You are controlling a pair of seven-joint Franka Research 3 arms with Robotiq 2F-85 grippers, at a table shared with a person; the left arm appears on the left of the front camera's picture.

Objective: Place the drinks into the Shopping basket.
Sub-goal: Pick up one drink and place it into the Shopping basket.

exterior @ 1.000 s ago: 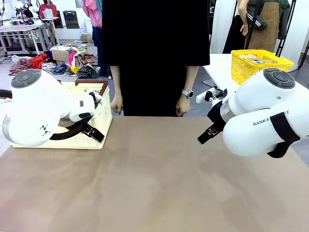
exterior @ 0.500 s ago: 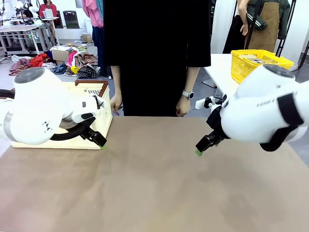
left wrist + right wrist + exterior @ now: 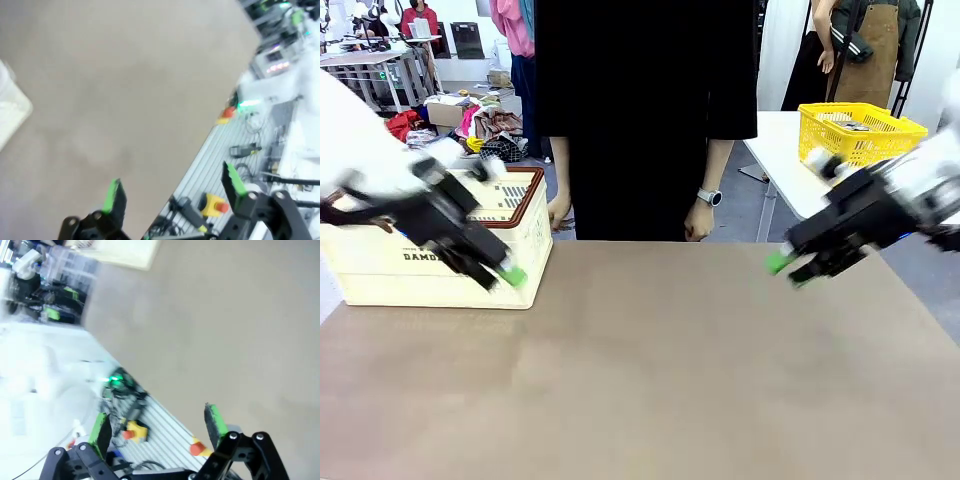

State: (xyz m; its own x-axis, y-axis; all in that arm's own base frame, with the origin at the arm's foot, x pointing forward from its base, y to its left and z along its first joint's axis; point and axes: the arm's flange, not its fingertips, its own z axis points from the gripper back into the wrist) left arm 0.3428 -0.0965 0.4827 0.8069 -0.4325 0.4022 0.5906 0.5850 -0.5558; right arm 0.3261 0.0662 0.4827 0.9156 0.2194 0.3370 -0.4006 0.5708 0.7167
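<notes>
Tabletop (image 3: 640, 380), smooth tan, beneath open left hand (image 3: 508, 276) and open right hand (image 3: 788, 270); slotted cream Shopping basket (image 3: 380, 272) alongside.

Yellow basket (image 3: 872, 140) on white side table (image 3: 775, 140) beyond brown tabletop (image 3: 640, 370)

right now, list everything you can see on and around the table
table: one, brown, across the front view
cream basket: one, cream with a dark brown rim, far left of the table
yellow basket: one, yellow, on the side table
side table: one, white, far right
person: one, black top, standing at the far edge
watch: one, pale, on the person's wrist
left gripper: one, black with green pads, open, in front of the cream basket
right gripper: one, black with green pads, open, above the table's right side
</notes>
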